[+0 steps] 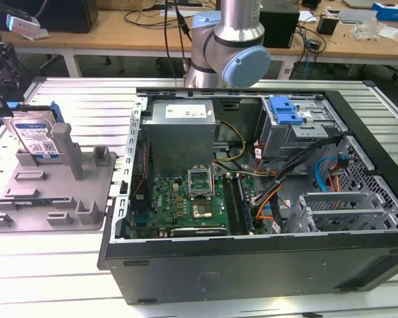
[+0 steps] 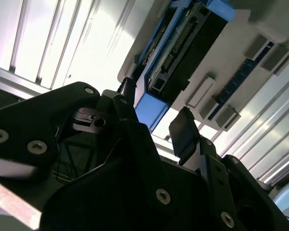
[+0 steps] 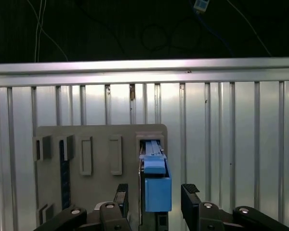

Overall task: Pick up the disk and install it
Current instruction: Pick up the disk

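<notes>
The disk (image 1: 36, 136) stands on edge in a slot of the grey holder plate (image 1: 66, 192) at the exterior view's left, its silver face and white-and-blue label showing. My gripper (image 1: 3, 93) hangs just above and behind it. In the first wrist view the gripper (image 3: 155, 196) is open. Its two black fingers (image 3: 190, 195) straddle the disk's blue carrier end (image 3: 157, 192), with a gap on each side. The second wrist view has the gripper (image 2: 154, 118) over the blue end of the disk (image 2: 183, 53) as well.
An open computer case (image 1: 252, 265) lies on the slotted aluminium table (image 1: 53, 265) at the exterior view's right. It holds a motherboard (image 1: 186, 202), a grey power supply (image 1: 182, 122) and a drive cage with a blue latch piece (image 1: 285, 109). The arm's base (image 1: 229, 46) stands behind the case.
</notes>
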Motion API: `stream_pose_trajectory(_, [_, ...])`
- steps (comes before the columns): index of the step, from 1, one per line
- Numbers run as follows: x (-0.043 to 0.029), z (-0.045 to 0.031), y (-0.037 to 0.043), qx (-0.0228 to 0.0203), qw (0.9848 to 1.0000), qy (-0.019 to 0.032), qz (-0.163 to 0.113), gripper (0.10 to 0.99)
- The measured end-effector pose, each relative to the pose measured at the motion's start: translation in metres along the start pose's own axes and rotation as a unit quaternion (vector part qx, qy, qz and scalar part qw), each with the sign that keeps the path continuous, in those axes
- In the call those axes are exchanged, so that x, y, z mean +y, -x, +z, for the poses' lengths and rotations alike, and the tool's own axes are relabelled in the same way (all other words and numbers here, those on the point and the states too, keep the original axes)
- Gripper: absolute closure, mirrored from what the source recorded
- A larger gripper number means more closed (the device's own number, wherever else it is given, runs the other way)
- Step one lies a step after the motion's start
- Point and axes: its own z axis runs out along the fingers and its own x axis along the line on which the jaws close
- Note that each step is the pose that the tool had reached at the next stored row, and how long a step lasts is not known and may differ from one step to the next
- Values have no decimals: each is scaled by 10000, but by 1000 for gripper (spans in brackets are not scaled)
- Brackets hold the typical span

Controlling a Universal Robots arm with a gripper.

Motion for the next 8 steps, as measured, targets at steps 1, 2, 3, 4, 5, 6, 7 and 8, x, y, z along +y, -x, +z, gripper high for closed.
stream_pose_trajectory(1, [0,12,-3,0,10000,2,0,529])
stream_pose_trajectory(2, [0,21,-4,0,10000,2,0,529])
stream_pose_trajectory(3, [0,28,-4,0,10000,2,0,529])
stream_pose_trajectory(4, [0,38,-4,0,10000,3,0,529])
stream_pose_trajectory(5, [0,44,-4,0,10000,2,0,529])
stream_pose_trajectory(6, [0,54,-4,0,10000,3,0,529])
stream_pose_trajectory(7, [-1,62,-2,1,10000,3,-1,529])
stream_pose_trajectory(8, [0,76,2,0,10000,2,-1,529])
